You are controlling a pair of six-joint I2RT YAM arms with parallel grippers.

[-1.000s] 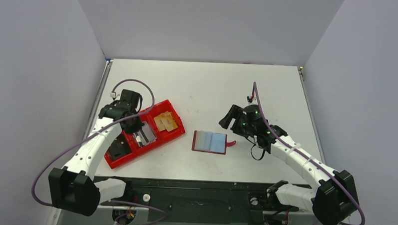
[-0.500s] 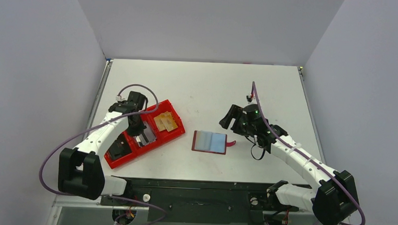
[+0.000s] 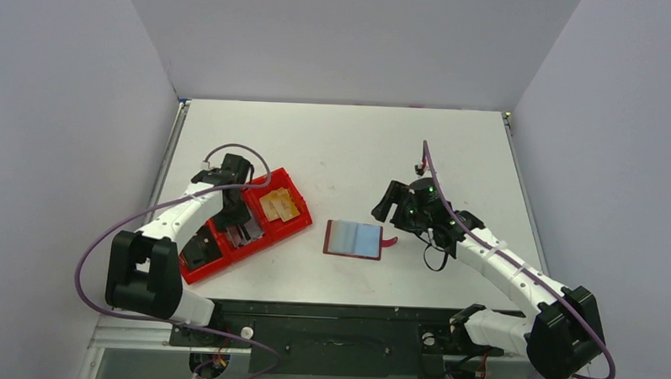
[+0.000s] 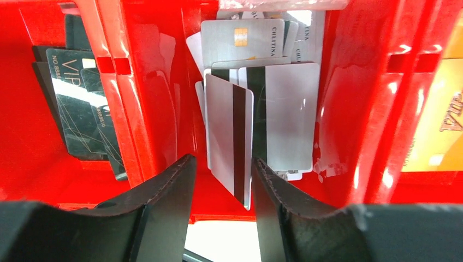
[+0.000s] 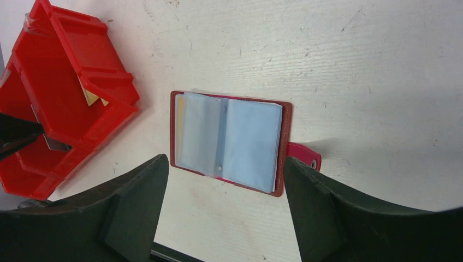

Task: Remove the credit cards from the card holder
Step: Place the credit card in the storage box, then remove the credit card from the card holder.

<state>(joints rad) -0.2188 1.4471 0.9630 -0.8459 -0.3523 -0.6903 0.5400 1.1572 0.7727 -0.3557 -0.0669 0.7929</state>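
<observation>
The small dark-red bifold card holder [image 5: 251, 142] lies spread open on the white tabletop [image 3: 359, 148], grey-blue pockets up. The right end effector [image 5: 224, 161] is near it, spread wide and empty. Gold-tan credit cards [image 3: 279, 206] lie in the bright-red three-compartment plastic tray [image 4: 134, 120], in the end compartment nearest the holder. Over the middle compartment, the released left end effector [image 4: 223, 164] has its jaws parted either side of a silver dark-striped card [image 4: 229, 142].

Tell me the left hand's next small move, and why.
Probably lift the left hand straight up from the red plastic tray: its fingers stand apart and the silver dark-striped card sits in the middle compartment, seemingly loose.
</observation>
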